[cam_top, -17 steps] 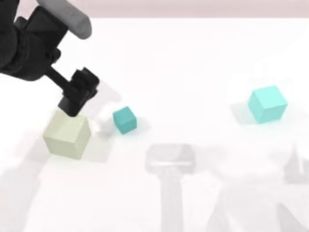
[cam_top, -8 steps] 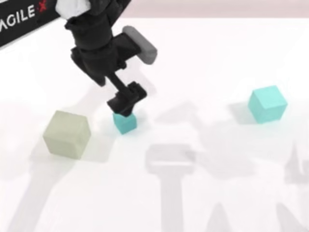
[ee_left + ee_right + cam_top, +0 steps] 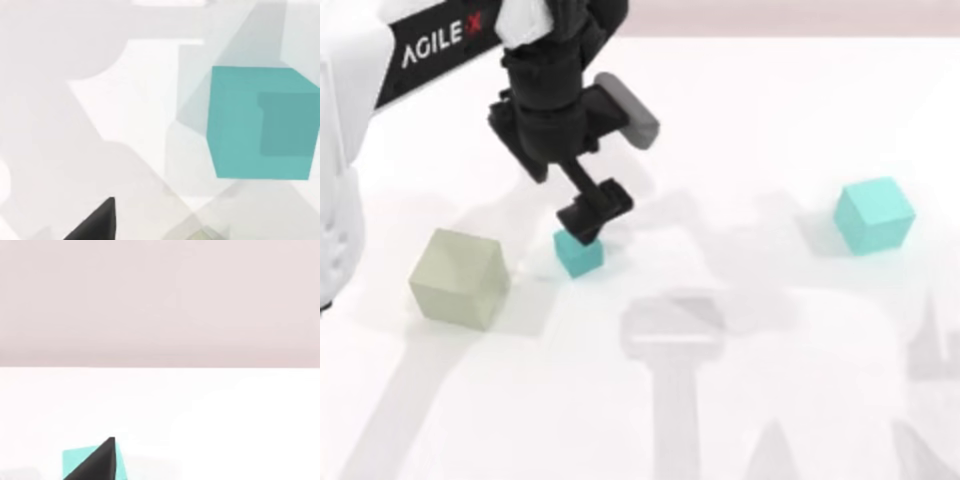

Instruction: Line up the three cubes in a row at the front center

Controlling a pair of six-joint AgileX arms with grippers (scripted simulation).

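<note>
The small darker teal cube [image 3: 580,254] sits left of centre, and my left gripper [image 3: 586,226] hangs open just above its far edge, not touching it. In the left wrist view this teal cube [image 3: 260,122] lies ahead of the one black fingertip [image 3: 100,222] that shows. Further left on the table stands the large pale beige-green cube [image 3: 458,277]. The medium light cyan cube [image 3: 873,214] rests at the far right. My right gripper [image 3: 142,460] is outside the top view. Its wrist view shows one dark fingertip [image 3: 102,460] in front of the cyan cube [image 3: 72,460].
The white table [image 3: 740,120] carries faint grey shadows of the arms across its front half. A pale pinkish wall [image 3: 160,300] rises beyond the table's far edge.
My left arm has left the beige-green cube and swung right, ending over the small teal cube. None of the cubes has moved.
</note>
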